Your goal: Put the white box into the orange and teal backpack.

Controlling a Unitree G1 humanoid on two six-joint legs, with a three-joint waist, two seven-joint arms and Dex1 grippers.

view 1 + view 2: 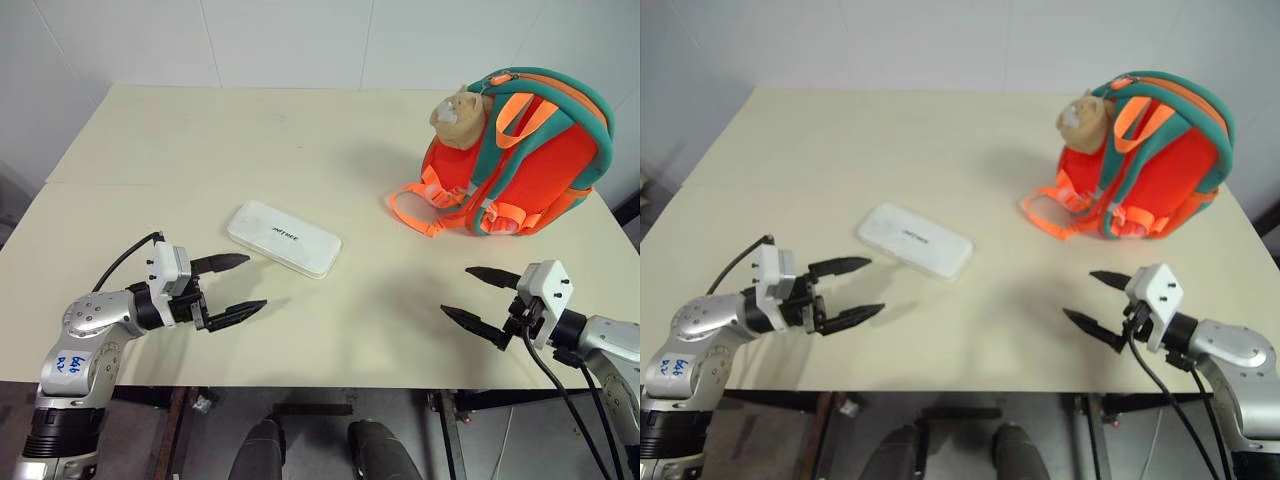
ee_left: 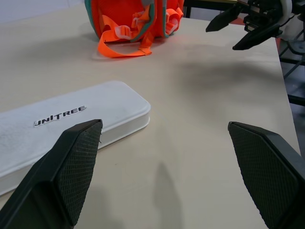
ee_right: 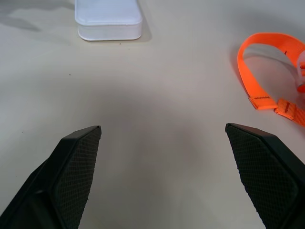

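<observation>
The white box [image 1: 284,239] lies flat on the cream table [image 1: 200,140], left of centre, with dark UNITREE lettering on top. The orange and teal backpack [image 1: 530,150] stands at the back right, a tan plush toy [image 1: 461,115] on its front and orange straps [image 1: 425,215] spilling onto the table. My left gripper [image 1: 243,287] hovers open just front-left of the box, nothing between its fingers. My right gripper [image 1: 478,296] hangs open near the front right edge, below the backpack, empty too. The left wrist view has the box [image 2: 62,129] beside one finger [image 2: 71,171].
Bare tabletop lies between the box and the backpack. A white wall [image 1: 300,40] backs the table. A loose orange strap loop [image 3: 267,71] rests on the table ahead of the right gripper.
</observation>
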